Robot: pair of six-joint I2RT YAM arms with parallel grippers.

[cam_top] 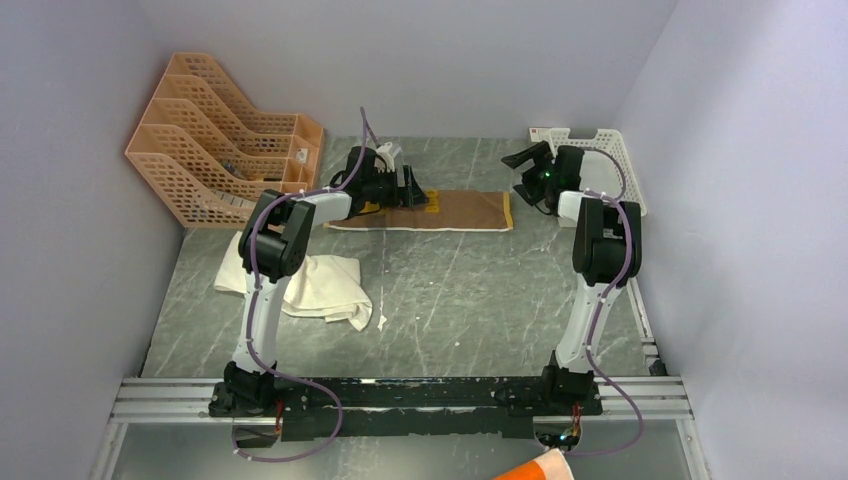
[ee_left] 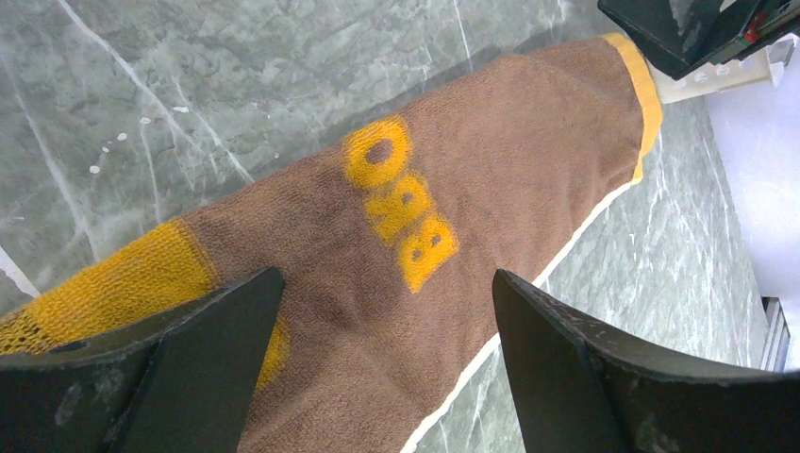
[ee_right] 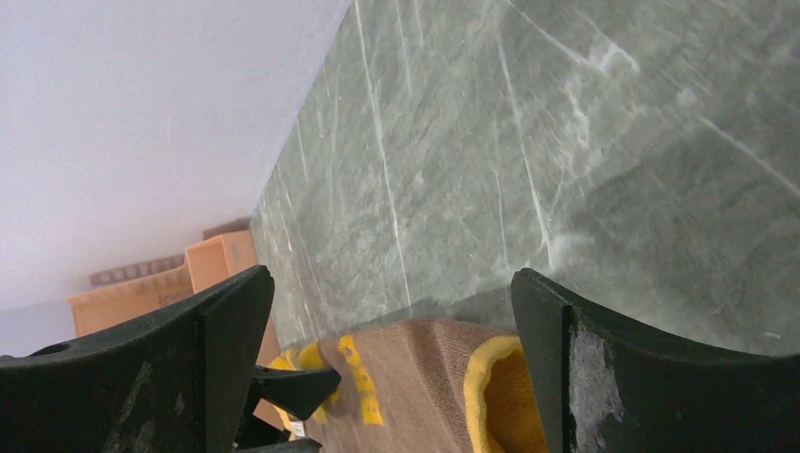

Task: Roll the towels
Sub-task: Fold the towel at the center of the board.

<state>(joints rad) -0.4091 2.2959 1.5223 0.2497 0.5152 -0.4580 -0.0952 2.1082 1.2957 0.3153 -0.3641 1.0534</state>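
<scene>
A brown towel [cam_top: 450, 210] with yellow bands and yellow letters lies flat at the back of the table. It fills the left wrist view [ee_left: 491, 179] and shows low in the right wrist view [ee_right: 425, 377]. My left gripper [cam_top: 418, 196] is open and empty, just above the towel's middle. My right gripper [cam_top: 522, 172] is open and empty, above the towel's right end with its yellow band [ee_right: 495, 396]. A crumpled white towel [cam_top: 310, 285] lies at the front left, beside the left arm.
An orange file rack [cam_top: 215, 135] stands at the back left. A white basket [cam_top: 612, 160] sits at the back right, behind the right gripper. Grey walls close in on the table [cam_top: 460, 290] on three sides.
</scene>
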